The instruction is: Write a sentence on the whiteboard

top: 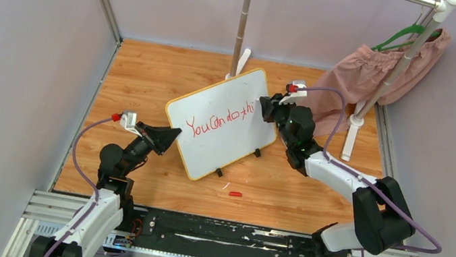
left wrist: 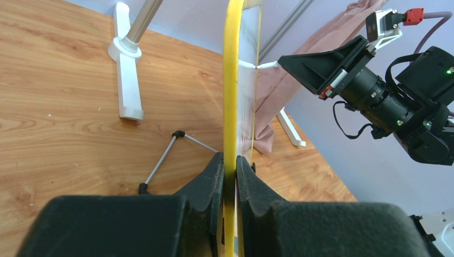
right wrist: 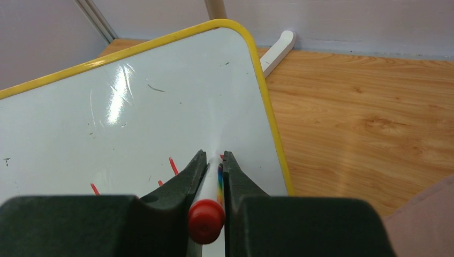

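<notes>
Overhead, I see the whiteboard propped at a tilt near the middle of the wooden table, its yellow rim turned diagonally, with the sentence in red across it, reading "You can do thi" so far. My left gripper is clamped on the board's lower left edge, and my right gripper sits at the board's right edge where the writing ends. A small red cap lies on the table just in front of the board, and a pink garment hangs on a rack at the back right. From my left wrist, the whiteboard runs edge-on up the frame, both fingers pressed tight against its yellow rim; a wire stand foot rests on the table behind it. From my right wrist, the fingers are closed around a marker with a red end, its tip touching the whiteboard near the right rim, with red strokes just to its left.
</notes>
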Motion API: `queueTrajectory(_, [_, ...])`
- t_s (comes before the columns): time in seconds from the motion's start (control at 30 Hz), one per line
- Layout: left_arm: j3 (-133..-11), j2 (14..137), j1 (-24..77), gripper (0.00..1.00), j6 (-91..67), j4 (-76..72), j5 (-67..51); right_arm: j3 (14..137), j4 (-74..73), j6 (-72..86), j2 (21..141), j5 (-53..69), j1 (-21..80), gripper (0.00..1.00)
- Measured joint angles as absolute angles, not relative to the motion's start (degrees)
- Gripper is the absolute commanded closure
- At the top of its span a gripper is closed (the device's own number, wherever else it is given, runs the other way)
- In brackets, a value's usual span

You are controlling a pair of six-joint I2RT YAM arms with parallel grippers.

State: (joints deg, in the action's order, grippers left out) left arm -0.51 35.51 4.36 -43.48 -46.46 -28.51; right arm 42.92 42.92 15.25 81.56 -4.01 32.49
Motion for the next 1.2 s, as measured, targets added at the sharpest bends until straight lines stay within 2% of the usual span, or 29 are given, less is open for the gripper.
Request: queueTrajectory(1.2, [-0.5, 35.5, 4.4, 1.00, -43.5, -46.2, -28.5, 38.7, 42.9, 15.6, 79.8, -5.3, 32.8, 1.00])
